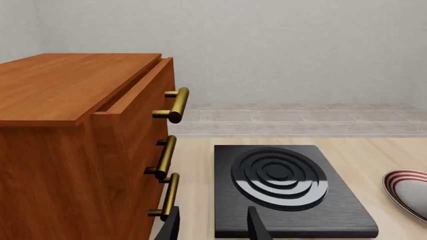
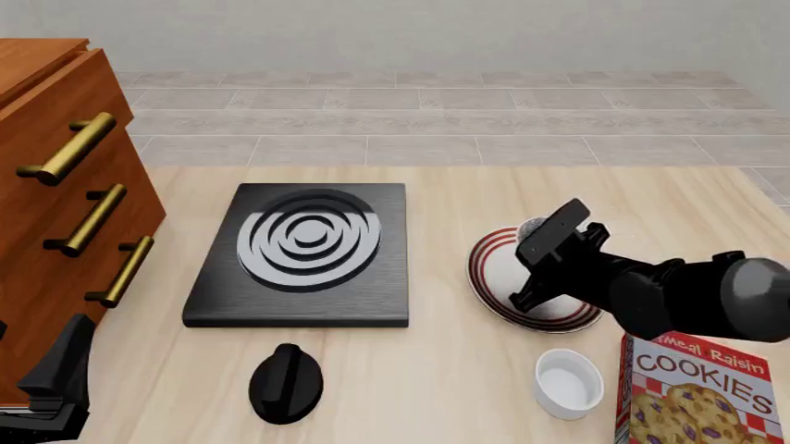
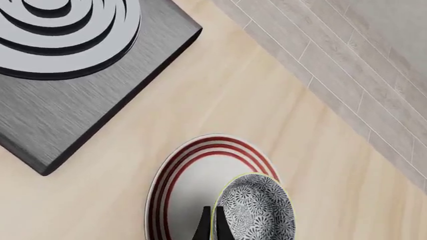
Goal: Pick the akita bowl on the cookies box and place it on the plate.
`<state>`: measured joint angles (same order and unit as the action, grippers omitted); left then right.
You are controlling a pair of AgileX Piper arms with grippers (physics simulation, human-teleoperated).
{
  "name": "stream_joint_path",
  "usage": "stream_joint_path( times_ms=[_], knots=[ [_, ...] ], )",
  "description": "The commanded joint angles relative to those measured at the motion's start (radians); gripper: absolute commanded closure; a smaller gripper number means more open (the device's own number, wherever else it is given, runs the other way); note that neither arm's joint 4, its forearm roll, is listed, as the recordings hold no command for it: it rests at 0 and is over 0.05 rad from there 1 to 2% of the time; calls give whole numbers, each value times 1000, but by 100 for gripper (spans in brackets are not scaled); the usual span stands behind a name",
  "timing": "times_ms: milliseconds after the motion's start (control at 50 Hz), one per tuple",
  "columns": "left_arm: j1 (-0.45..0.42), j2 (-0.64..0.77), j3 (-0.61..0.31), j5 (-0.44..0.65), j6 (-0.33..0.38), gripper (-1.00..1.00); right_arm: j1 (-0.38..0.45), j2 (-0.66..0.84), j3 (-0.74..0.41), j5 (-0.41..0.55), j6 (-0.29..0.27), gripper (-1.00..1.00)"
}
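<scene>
Right hand (image 3: 209, 225) pinched closed on the akita bowl (image 3: 259, 210) rim over the plate (image 3: 187, 185); left hand (image 1: 212, 226) spread open, empty, near the stove (image 1: 290, 192).

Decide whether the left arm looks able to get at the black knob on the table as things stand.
Probably yes: the left hand sits at the table's near left, and only bare tabletop lies between it and the knob.
</scene>
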<state>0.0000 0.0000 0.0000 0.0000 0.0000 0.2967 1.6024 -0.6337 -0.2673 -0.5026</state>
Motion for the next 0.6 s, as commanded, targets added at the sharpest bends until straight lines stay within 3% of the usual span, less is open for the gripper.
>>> stream_joint_path(
  times_ms=[20, 240, 260, 600],
  knots=[
    [0, 0, 0, 0, 0, -100, 1, 6, -8, -8, 4, 100],
    [0, 0, 0, 0, 0, -100, 3, 1, -2, -24, 2, 100],
    [0, 0, 0, 0, 0, -100, 5, 3, -4, -19, 5, -100],
    [0, 0, 0, 0, 0, -100, 21, 11, -3, -16, 20, -100]
  ],
)
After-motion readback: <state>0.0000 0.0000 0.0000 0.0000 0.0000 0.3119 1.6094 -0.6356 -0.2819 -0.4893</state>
